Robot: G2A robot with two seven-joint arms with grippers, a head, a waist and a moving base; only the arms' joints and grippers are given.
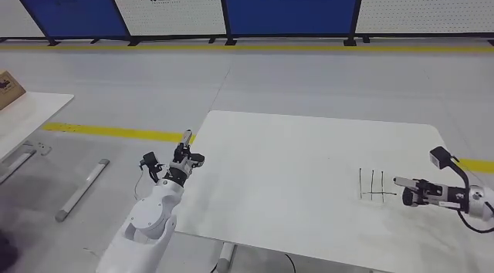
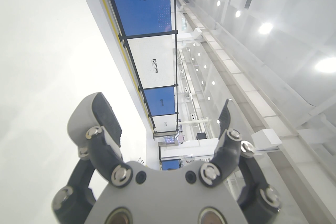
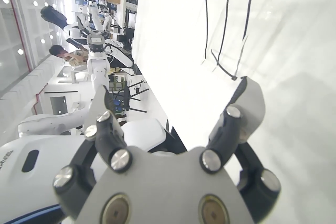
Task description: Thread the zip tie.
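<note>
Black zip tie (image 3: 225, 69) looks light and springy; we would pinch its strap; left gripper (image 2: 162, 104), right gripper (image 3: 173, 89) gape empty

- Three black zip ties (image 3: 223, 25), thin and straight, side by side in parallel (heads all at one end), toward the table's (image 1: 293, 173) right side
- Fourth zip tie (image 3: 222, 68), black, slanted across their tail ends

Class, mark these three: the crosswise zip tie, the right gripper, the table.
crosswise zip tie (image 3: 223, 68), right wrist view, middle of its strap.
right gripper (image 3: 174, 87), right wrist view, midway between its fingertips.
table (image 1: 293, 180), top view, bare white top.
</note>
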